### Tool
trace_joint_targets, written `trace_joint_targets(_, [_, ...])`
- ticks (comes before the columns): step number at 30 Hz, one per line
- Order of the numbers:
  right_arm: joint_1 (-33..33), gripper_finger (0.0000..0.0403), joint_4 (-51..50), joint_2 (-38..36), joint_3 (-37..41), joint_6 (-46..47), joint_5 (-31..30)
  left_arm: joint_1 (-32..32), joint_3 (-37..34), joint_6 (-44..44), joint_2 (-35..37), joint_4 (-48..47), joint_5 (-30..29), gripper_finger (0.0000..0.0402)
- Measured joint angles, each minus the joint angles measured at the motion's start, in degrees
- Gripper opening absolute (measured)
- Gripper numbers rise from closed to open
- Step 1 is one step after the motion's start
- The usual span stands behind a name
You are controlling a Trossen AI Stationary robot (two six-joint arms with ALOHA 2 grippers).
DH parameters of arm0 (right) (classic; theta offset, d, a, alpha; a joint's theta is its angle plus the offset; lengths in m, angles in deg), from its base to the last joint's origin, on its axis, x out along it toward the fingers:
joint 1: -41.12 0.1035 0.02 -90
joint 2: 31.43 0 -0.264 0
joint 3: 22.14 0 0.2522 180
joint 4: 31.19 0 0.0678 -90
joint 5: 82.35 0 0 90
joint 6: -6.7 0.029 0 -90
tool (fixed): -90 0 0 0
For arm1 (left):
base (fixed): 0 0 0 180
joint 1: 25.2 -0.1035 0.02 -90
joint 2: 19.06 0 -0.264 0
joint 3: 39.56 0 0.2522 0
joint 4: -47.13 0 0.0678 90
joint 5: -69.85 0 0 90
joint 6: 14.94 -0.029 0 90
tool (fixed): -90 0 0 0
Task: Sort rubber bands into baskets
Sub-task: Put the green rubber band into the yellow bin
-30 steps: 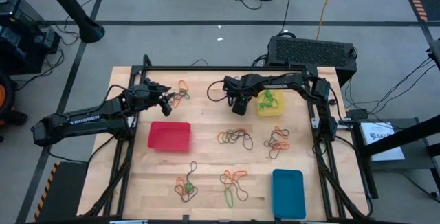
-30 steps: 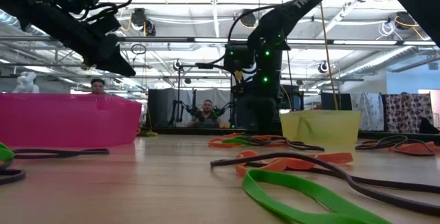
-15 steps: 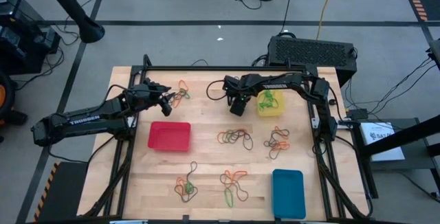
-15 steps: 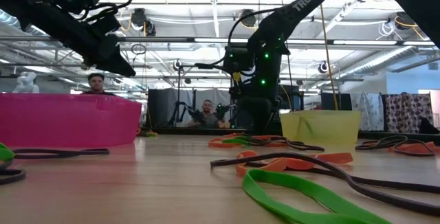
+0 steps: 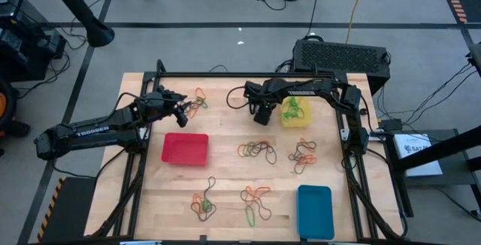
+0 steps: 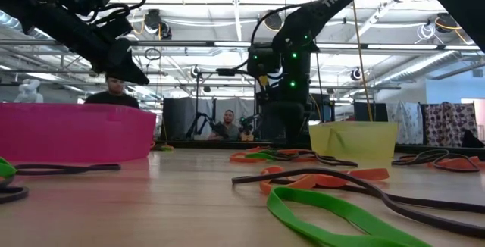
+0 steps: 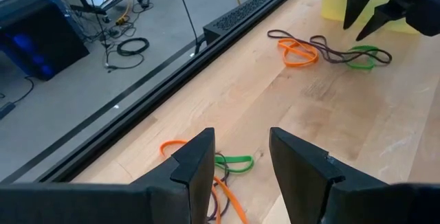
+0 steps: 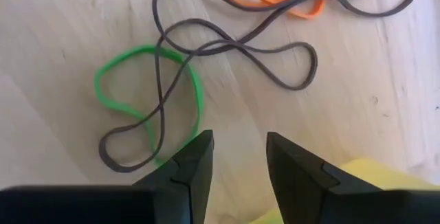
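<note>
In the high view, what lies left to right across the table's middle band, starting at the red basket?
red basket → central rubber band pile → right rubber band pile

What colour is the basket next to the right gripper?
Yellow. The basket beside the right gripper shows best in the low view.

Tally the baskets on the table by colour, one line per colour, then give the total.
Red basket: 1
Yellow basket: 1
Blue basket: 1
Total: 3 baskets
</note>
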Motion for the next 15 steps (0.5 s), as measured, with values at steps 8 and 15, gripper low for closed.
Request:
trace_joint_targets(8, [0.41, 0.0129, 0.19, 0.44, 0.04, 0.83, 4.59, 0.00, 0.00, -0.03, 0.01, -0.55, 0.00, 0.0148])
trace_joint_targets(15, [0.74, 0.0126, 2.99, 0.44, 1.94, 0.83, 4.21, -0.01, 0.00, -0.05, 0.00, -0.55, 0.00, 0.0148])
